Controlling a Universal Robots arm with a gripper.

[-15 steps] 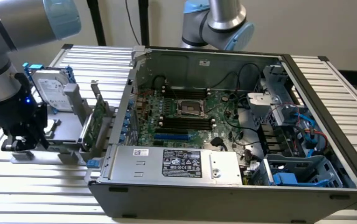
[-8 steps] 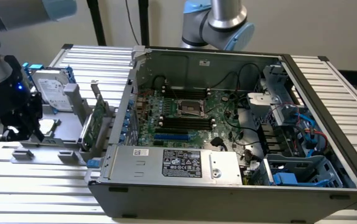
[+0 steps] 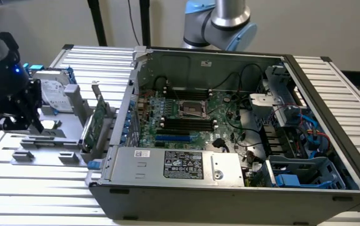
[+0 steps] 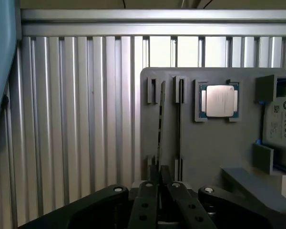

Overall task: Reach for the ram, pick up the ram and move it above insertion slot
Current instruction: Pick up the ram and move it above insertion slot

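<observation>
Your claw [image 4: 161, 187] pinches the ram [image 4: 160, 119] – you see it edge-on, upright above the grey holder [image 4: 205, 157], processor [image 4: 220, 100] near, bare ribbed table [image 4: 76, 124] opposite.

We lose the near end of the ram [image 4: 161, 117] behind the gripper [image 4: 160, 172]; the hard drive [image 4: 280, 125] is cut by the picture's edge.

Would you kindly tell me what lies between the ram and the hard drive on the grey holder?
In the wrist view, a square processor chip sits between the ram and the hard drive.
</observation>
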